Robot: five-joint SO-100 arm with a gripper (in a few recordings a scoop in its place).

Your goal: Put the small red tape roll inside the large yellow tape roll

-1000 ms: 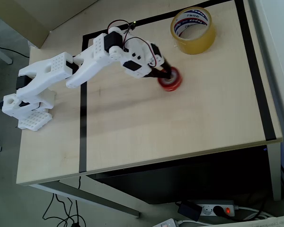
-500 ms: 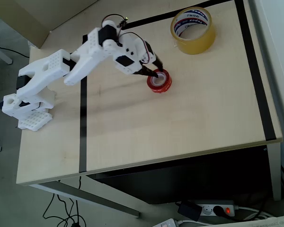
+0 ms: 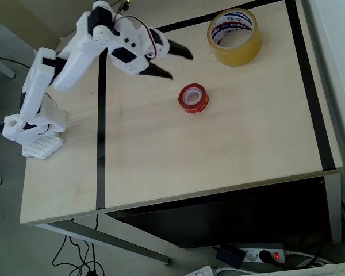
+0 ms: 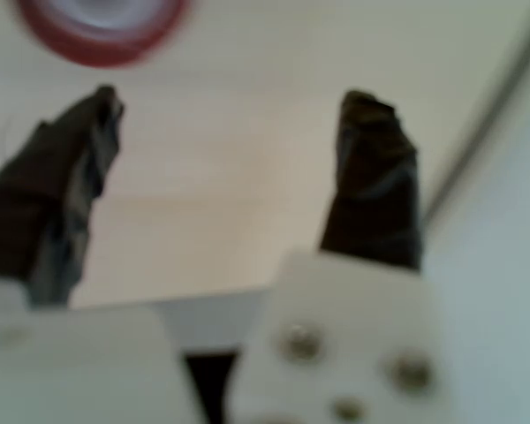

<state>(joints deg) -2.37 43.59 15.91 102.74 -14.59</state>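
The gripper (image 3: 179, 65) hangs wide open and empty near the desk's (image 3: 247, 149) far edge. The small red tape roll (image 3: 194, 98) lies mid-desk, seemingly flat, well apart from the large yellow tape roll (image 3: 234, 36) at the far corner; an off-centre pinch could roll it away.

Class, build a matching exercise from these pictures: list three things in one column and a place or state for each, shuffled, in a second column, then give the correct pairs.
1. small red tape roll
2. large yellow tape roll
3. tool

A. open, holding nothing
B. near the table's far edge in the overhead view
C. lying flat mid-table, alone

Pairs: 1-C, 2-B, 3-A
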